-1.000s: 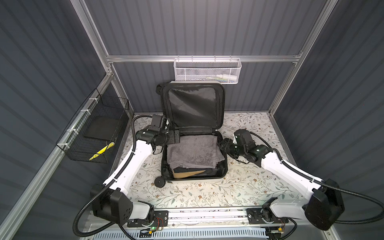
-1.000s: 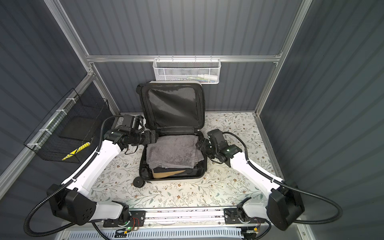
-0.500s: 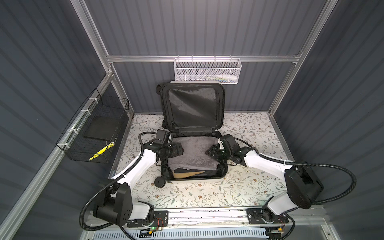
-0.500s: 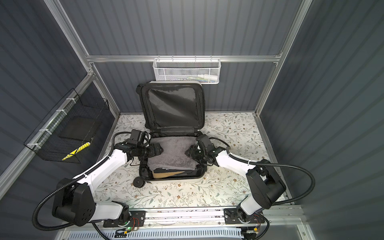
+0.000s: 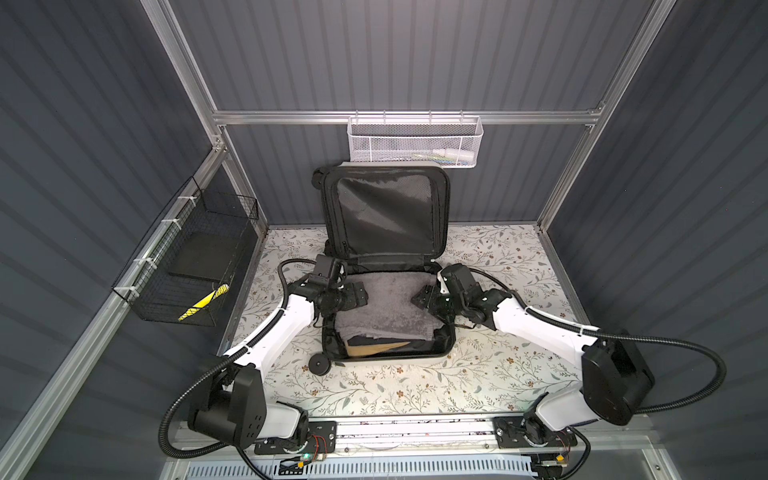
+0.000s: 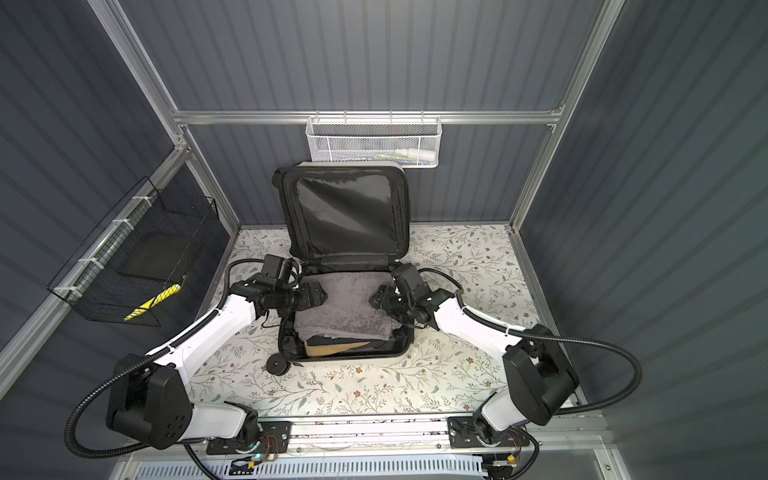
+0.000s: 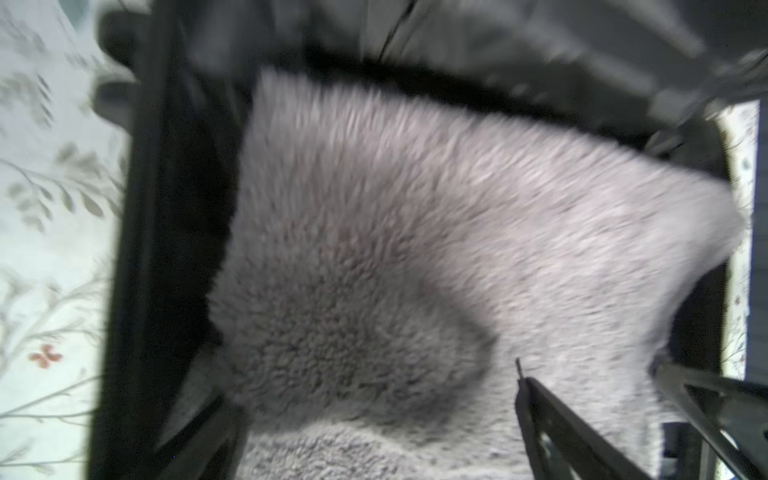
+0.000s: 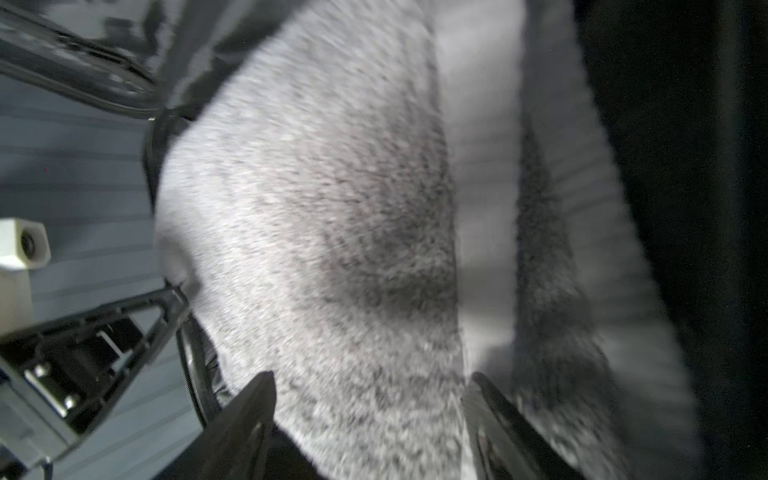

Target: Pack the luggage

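Note:
The luggage (image 5: 386,356) (image 6: 345,354) lies open on the table, its black-lined lid (image 5: 384,216) standing upright at the back. A grey fluffy towel (image 5: 386,307) (image 6: 345,309) (image 7: 415,249) (image 8: 332,208) fills the lower half, over a tan and a black item (image 5: 374,347) at the front. My left gripper (image 5: 358,296) (image 6: 316,297) (image 7: 365,407) hangs open over the towel's left edge. My right gripper (image 5: 419,300) (image 6: 376,301) (image 8: 372,380) is open over the towel's right edge, fingers apart just above the pile.
A white mesh basket (image 5: 415,141) hangs on the back wall above the lid. A black wire basket (image 5: 187,266) on the left wall holds a yellow-and-black item (image 5: 203,301). One luggage wheel (image 5: 319,365) sticks out at the front left. The floral table (image 5: 415,386) surrounds the case.
Both grippers moved lower over the towel's two side edges. The right jaws have spread wider.

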